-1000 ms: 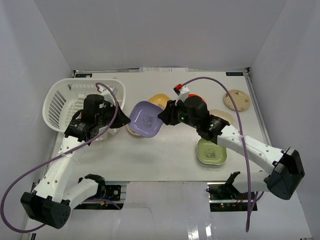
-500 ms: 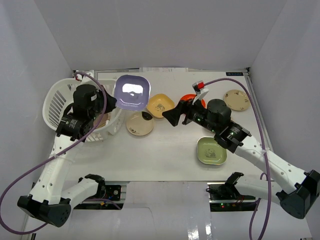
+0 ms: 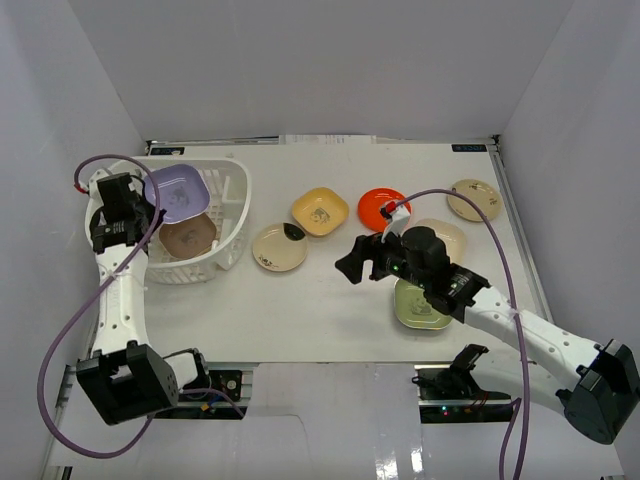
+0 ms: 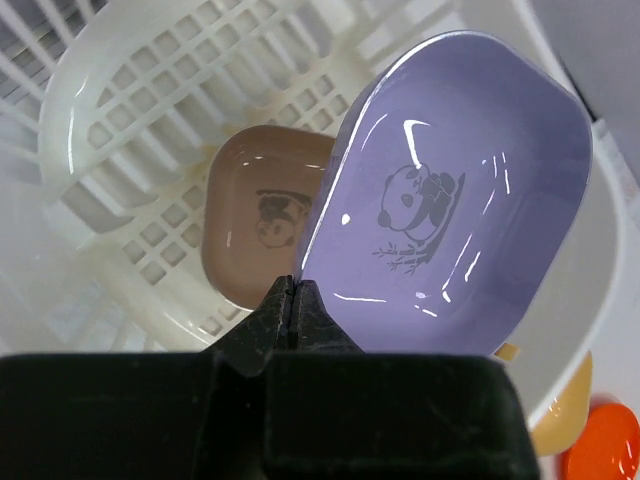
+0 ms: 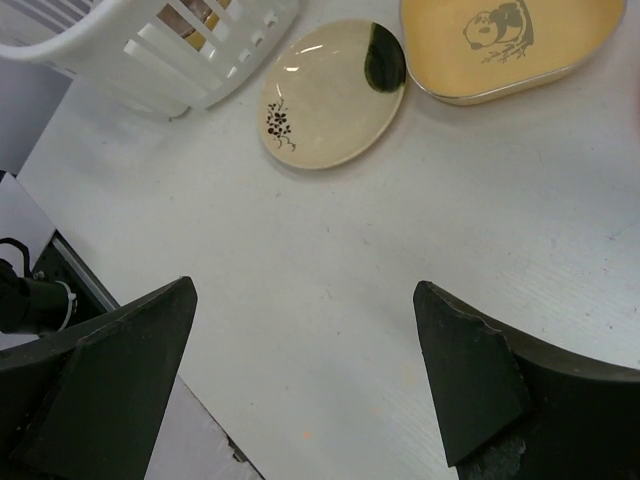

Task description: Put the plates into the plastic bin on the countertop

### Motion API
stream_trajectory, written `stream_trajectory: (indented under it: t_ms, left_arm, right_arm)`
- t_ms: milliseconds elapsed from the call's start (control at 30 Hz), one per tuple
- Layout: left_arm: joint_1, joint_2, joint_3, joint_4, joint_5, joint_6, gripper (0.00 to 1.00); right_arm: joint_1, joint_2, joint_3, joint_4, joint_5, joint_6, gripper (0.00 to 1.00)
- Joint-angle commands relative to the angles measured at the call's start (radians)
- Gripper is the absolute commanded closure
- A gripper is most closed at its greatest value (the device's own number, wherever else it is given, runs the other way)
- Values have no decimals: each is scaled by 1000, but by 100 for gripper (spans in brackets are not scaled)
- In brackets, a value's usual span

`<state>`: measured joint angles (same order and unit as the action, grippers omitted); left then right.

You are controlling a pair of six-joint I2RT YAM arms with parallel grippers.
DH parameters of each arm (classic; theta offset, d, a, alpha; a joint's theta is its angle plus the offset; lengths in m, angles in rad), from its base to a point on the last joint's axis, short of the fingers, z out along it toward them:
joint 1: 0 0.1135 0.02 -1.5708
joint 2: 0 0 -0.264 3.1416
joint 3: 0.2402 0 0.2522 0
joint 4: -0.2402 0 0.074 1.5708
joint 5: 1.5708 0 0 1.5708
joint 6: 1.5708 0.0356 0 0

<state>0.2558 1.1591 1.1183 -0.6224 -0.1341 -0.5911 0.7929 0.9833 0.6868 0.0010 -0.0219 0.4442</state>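
My left gripper is shut on the rim of a lavender plate, held tilted over the white plastic bin. A brown plate lies on the bin's floor. In the left wrist view the closed left gripper pinches the lavender plate above the brown plate in the bin. My right gripper is open and empty over bare countertop. Its wrist view shows the right gripper below a cream round plate and a yellow plate.
On the countertop lie a cream round plate, a yellow plate, an orange-red plate, a tan plate and a green plate partly under my right arm. A pale plate shows behind that arm. White walls surround the table.
The left arm has swung the lavender plate left, from beside the bin to over it. The right gripper has opened wide and drawn back toward the near edge.
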Motion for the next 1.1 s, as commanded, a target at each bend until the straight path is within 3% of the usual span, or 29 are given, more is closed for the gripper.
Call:
stream_trajectory:
  t_ms: [0, 267, 300, 367, 400, 433, 533, 633, 733, 833, 900, 1000, 1067]
  left_arm:
    - [45, 25, -28, 52, 7, -44, 100]
    - [60, 129, -71, 72, -38, -56, 100]
    - [60, 131, -74, 75, -29, -55, 96]
    - [60, 131, -81, 82, -18, -50, 76]
    - [60, 129, -78, 81, -15, -46, 58]
    - [60, 126, -77, 82, -12, -46, 50]
    - [60, 96, -58, 92, 34, -41, 30]
    - [57, 50, -40, 108, 117, -36, 16]
    - [36, -8, -29, 124, 223, -32, 13]
    - [5, -79, -34, 144, 306, -7, 13]
    - [-39, -114, -38, 148, 375, 23, 13]
    - [-113, -183, -67, 147, 448, 48, 13]
    - [-174, -232, -90, 145, 479, 66, 13]
  right_arm:
    - [-3, -17, -27, 66, -12, -10, 5]
    - [-1, -21, -64, 85, -38, -15, 5]
    - [-1, -24, -69, 85, -38, -16, 5]
    - [-3, -28, -73, 86, -33, -19, 5]
    - [-1, -26, -73, 86, -32, -21, 5]
    - [-3, -25, -73, 85, -32, -22, 5]
    - [-3, -8, -63, 86, 11, -19, 6]
    - [-4, 98, -41, 135, 149, 20, 13]
    - [-23, 257, 39, 152, 307, 74, 26]
    - [-53, 369, 123, 172, 356, 139, 36]
    - [-81, 458, 173, 195, 378, 174, 36]
    - [-113, 569, 217, 240, 382, 247, 24]
    - [-119, 653, 279, 241, 388, 289, 21]
